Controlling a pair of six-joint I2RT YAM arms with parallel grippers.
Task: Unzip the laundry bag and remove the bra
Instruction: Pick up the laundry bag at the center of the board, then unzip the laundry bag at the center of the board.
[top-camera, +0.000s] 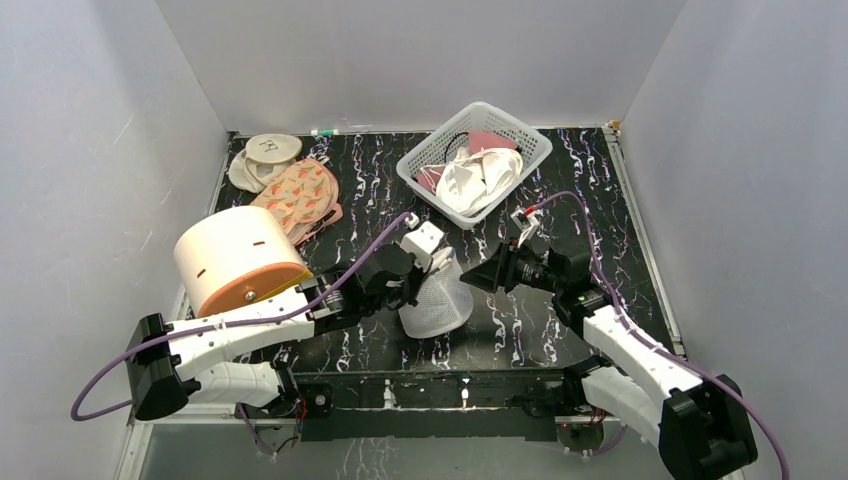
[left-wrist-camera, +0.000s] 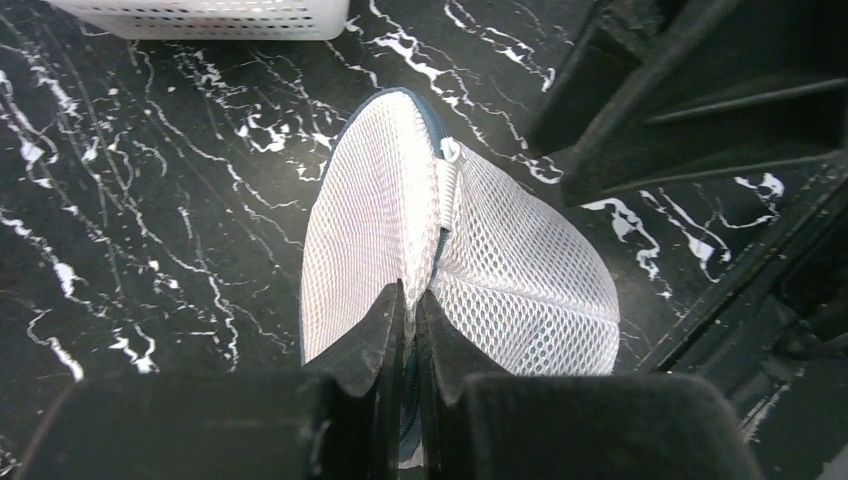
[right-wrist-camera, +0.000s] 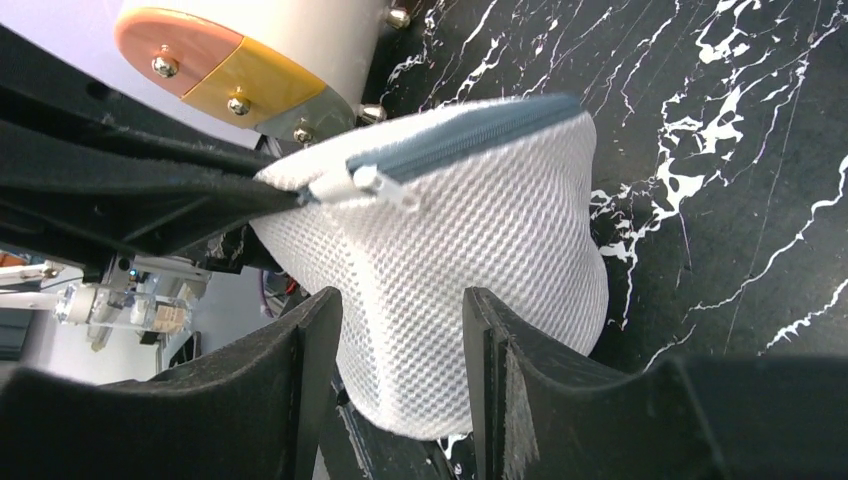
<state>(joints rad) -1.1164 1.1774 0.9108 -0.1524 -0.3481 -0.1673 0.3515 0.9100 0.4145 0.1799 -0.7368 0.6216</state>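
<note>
My left gripper (left-wrist-camera: 410, 297) pinched the laundry bag (left-wrist-camera: 510, 270) by its rim, standing it on edge between both grippers, so the right gripper (right-wrist-camera: 400, 300), fingers part open, could reach the zipper pull (right-wrist-camera: 366, 181). I saw no bra.

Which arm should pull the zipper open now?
Probably the right: the right gripper, open, faces the zipper pull, while the left gripper is shut on the laundry bag, steadying it.
</note>
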